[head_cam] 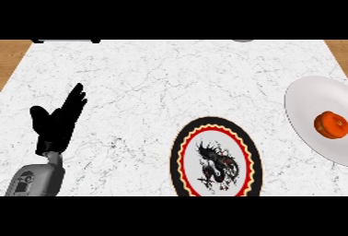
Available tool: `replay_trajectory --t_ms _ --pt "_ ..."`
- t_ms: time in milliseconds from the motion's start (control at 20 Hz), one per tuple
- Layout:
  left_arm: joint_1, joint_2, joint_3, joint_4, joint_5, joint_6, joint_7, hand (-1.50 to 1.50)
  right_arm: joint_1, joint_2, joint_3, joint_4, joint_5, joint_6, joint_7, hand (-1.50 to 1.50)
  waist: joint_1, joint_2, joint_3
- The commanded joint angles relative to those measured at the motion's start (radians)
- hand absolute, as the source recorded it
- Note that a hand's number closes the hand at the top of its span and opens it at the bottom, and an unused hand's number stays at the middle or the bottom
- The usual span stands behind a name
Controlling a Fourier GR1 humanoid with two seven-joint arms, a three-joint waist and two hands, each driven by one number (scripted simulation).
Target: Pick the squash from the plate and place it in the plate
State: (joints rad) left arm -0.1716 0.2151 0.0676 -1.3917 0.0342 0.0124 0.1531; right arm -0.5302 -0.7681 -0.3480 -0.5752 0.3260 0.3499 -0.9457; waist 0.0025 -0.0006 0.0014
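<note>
Squash (332, 124) on white plate (306, 99) at right edge, left hand (55, 123) fingers straight.

white plate (306, 99): right part cut off by the view's right edge | patterned plate (187, 152): lower rim cut off at the view's bottom | left forearm (34, 179): cut off at the bottom | right hand: out of view | dark objects (65, 41) at counter's far edge: mostly cut off, cannot be identified

orange squash (331, 123) on white plate (306, 99); patterned black-rimmed plate (182, 159) nearby
</note>
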Motion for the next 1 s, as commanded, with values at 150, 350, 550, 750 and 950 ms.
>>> replay_trajectory --t_ms 150,350,550,750,950 --pt "0.003 -0.01 -0.006 -0.008 -0.004 0.008 0.014 0.0 -0.011 -0.065 0.002 0.088 -0.144 0.449 0.068 -1.5 -0.002 0.001 0.0" --pt "0.021 0.01 0.013 -0.002 0.014 -0.018 -0.005 0.0 0.02 -0.093 0.016 0.099 -0.199 0.549 0.089 -1.5 0.001 0.003 0.001" --pt "-0.012 0.029 0.032 0.006 0.023 -0.026 0.005 0.0 0.007 -0.117 0.007 0.091 -0.264 0.582 0.113 -1.5 0.005 0.005 0.002" --pt "-0.002 0.029 0.03 0.017 0.023 -0.038 -0.02 0.0 0.023 -0.154 0.006 0.098 -0.3 0.573 0.103 -1.5 0.017 0.015 0.005" --pt "-0.004 0.007 0.011 -0.002 0.015 -0.028 -0.011 0.0 0.045 -0.135 0.033 0.091 -0.31 0.529 0.103 -1.5 0.025 0.014 0.005"
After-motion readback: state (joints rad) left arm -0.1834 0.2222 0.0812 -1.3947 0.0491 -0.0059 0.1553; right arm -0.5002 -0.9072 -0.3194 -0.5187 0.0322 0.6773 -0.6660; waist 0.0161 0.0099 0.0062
